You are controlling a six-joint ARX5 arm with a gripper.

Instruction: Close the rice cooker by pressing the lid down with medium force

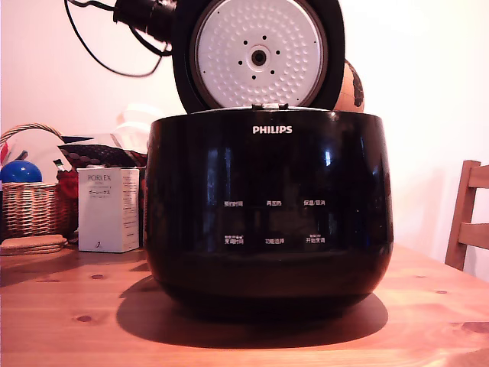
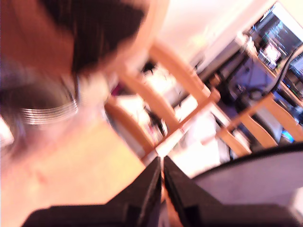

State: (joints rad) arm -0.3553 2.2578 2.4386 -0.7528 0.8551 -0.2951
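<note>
While the claw (image 2: 162,182) shows in the wrist view with its two dark fingers drawn together, only a sliver of light between them and nothing held, it sits just beside a curved dark edge that is probably the lid's rim; the blur leaves contact unclear. In the exterior view the arm (image 1: 145,17) and its cable appear only as a dark mass behind the top of the lid (image 1: 258,55), on the exterior view's left. The lid stands upright and fully open, its dimpled silvery plate and central vent hole facing the camera, hinged at the back of the rice cooker (image 1: 269,206). The cooker stands near the middle of the wooden surface (image 1: 69,321), with a white box (image 1: 108,209) and a wicker basket (image 1: 30,206) towards the far left edge and a chair (image 1: 466,218) past the right edge. Closing has not begun, I judge. To do it well, the closed fingers should meet the lid's outer face high up, far from the hinge, and follow its arc forward and down, then press steadily over the front latch rather than jabbing, so the glossy pot neither slides nor tips.
</note>
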